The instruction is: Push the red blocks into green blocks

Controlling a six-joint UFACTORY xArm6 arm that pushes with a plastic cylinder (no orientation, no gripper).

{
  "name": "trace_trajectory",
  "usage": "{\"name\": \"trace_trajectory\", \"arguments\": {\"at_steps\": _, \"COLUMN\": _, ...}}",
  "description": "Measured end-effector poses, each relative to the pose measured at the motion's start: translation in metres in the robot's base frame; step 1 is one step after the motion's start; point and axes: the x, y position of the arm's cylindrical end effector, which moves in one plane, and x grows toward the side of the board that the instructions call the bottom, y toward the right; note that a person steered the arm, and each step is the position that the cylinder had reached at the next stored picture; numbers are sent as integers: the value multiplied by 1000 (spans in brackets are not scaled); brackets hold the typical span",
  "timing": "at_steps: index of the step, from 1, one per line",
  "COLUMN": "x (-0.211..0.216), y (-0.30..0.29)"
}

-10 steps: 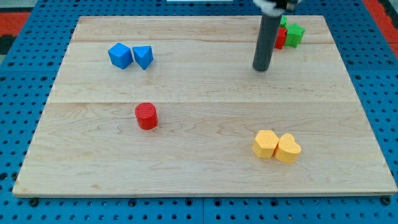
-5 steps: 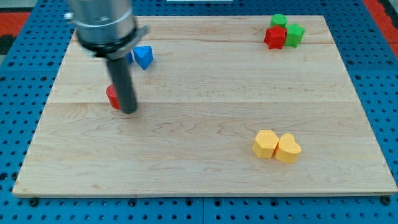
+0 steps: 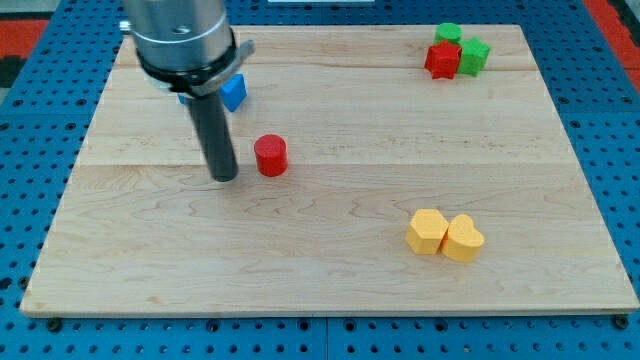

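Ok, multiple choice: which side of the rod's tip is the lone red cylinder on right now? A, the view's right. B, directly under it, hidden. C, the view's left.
A: the red cylinder stands in plain sight just to the view's right of my tip, with a sliver of bare board between them.

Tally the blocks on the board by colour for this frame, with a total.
Red: 2, the red cylinder and the red block
Green: 2, the green blocks
Yellow: 2, the yellow blocks
Blue: 2 visible, the blue blocks, both partly hidden by the arm
Total: 8 visible
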Motion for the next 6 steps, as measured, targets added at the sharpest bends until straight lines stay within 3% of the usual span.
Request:
{"name": "trace_trajectory", "arguments": {"at_steps": 1, "x": -20, "y": 81}}
{"name": "trace_trajectory", "arguments": {"at_steps": 2, "x": -73, "y": 132}}
{"name": "trace_trajectory", "arguments": {"at_steps": 4, "x": -80, "y": 167}}
{"name": "trace_trajectory", "arguments": {"at_steps": 6, "x": -117, "y": 212}}
